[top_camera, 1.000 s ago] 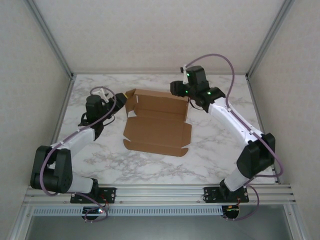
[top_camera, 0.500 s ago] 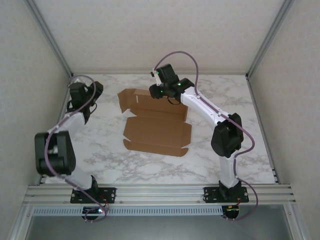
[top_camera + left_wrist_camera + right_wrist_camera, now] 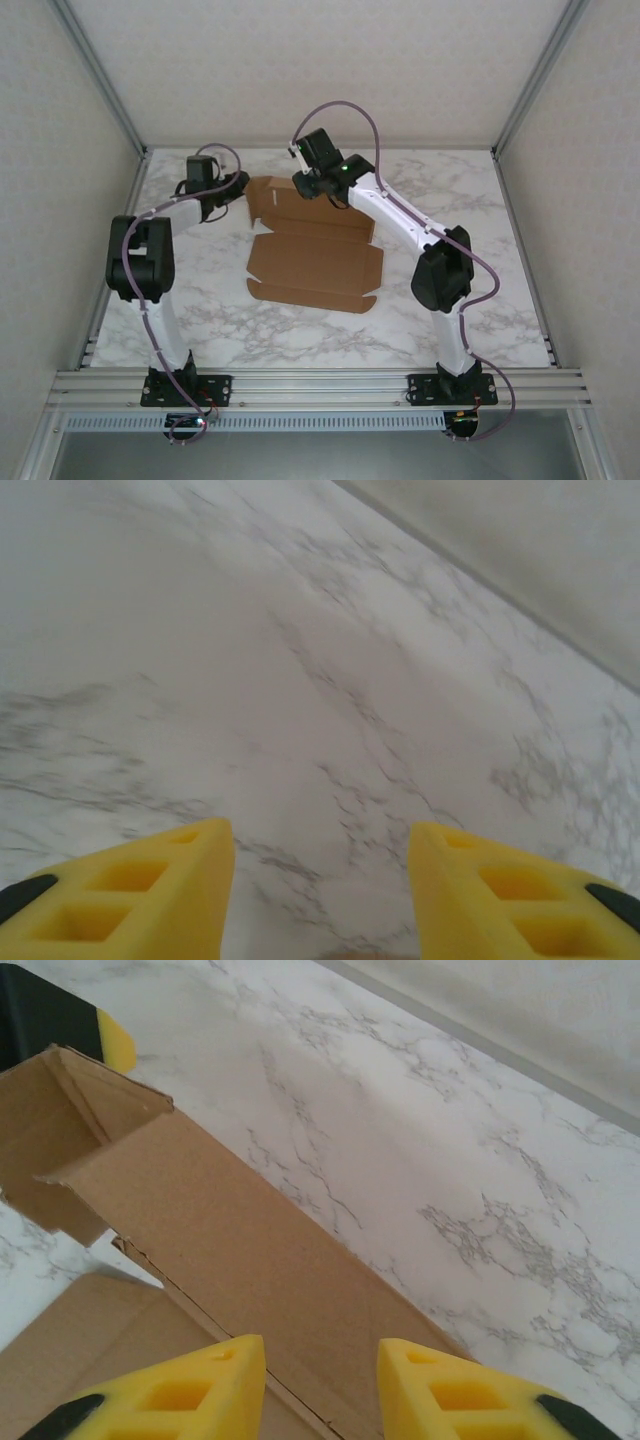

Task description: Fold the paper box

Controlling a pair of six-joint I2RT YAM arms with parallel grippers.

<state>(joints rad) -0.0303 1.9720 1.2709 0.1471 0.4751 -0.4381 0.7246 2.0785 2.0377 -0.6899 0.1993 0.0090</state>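
Left gripper (image 3: 320, 845): spread apart, nothing grasped, bare marble table (image 3: 300, 680) below, just beside the far left corner of the paper box (image 3: 315, 255). Right gripper (image 3: 322, 1350): yellow fingers (image 3: 190, 1390) apart too, poised above the box's raised far flap, touching it or not impossible to tell. Box itself: unfolded mid-table between both arms, near panel flat, far flap tilted up, corner tab standing at its left end.

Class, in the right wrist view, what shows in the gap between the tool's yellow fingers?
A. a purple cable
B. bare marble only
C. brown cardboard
C: a panel of the box runs through the gap at the right tool, with the marble table beyond it.
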